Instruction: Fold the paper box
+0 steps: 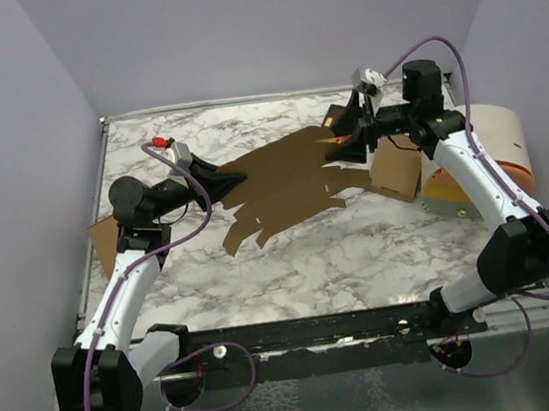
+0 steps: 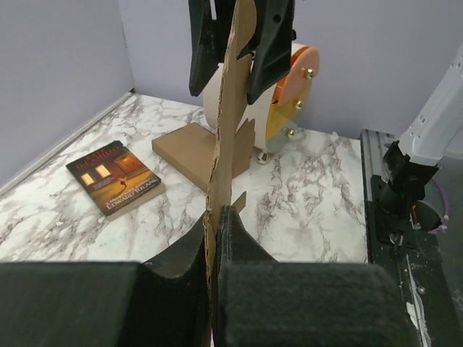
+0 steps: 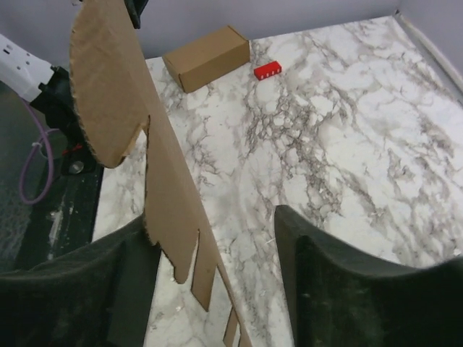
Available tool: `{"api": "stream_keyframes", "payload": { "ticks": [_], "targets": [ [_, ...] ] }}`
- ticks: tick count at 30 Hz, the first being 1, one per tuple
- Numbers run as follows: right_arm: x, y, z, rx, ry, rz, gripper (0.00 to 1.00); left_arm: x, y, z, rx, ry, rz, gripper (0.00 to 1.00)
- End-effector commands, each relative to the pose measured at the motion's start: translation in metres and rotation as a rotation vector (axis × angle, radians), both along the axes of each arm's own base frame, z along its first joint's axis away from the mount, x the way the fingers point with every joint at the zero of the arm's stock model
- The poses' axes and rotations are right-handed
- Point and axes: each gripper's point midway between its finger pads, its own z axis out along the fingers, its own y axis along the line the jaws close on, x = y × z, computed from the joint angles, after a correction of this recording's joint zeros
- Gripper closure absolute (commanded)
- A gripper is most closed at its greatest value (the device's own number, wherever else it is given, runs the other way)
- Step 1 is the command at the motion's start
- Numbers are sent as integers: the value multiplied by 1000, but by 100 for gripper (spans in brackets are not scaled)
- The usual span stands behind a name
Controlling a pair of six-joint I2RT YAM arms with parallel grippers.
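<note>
Over the marble table [image 1: 379, 243] we hold the paper box [image 1: 286, 179], a flat die-cut sheet, edge-on between both claws. Our left gripper [image 2: 215, 217] is clamped tight on one edge, and the sheet rises straight ahead of its jaws. Our right gripper [image 3: 210, 224] stands agape: the sheet touches one finger [image 3: 72, 289], the other is apart. We judge it best to close squarely on a panel beside a crease, clear of the small tabs [image 3: 205, 282] just below.

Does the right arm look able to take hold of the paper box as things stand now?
Probably yes. The right gripper has its jaws open on either side of the paper box, at its edge, with nothing between; the left gripper holds the far side.
</note>
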Motion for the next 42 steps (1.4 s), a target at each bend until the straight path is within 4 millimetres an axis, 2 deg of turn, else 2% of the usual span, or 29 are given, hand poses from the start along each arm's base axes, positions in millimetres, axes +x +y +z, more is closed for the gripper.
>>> {"api": "stream_keyframes", "payload": {
  "ticks": [1,5,7,8,14,18,23,28,36,42],
  "targets": [
    [-12,3,-6,43,8,39,58,-5,-3,11,-35,-33,3,100],
    [-24,3,-11,57,-8,70,87,-6,-7,8,-44,-19,-9,100],
    [-28,3,-12,62,-6,84,97,-5,-8,5,-43,-8,-11,100],
    [-30,3,-12,63,-6,88,99,-4,-8,3,-41,0,-13,100],
    [-33,1,-10,54,-5,79,99,-3,-7,-7,-1,44,0,98],
    [-33,-3,-11,50,-3,65,99,1,-4,-9,39,93,32,82],
    [-30,-9,-13,52,6,53,99,-2,0,-9,102,149,7,50],
    [-30,-10,-15,53,12,56,99,-3,6,-5,141,144,14,34],
    [-32,-10,-16,53,14,73,99,5,7,-5,198,147,4,33],
    [-32,-10,-16,54,16,82,99,10,2,-4,195,167,-66,44]
  ]
}}
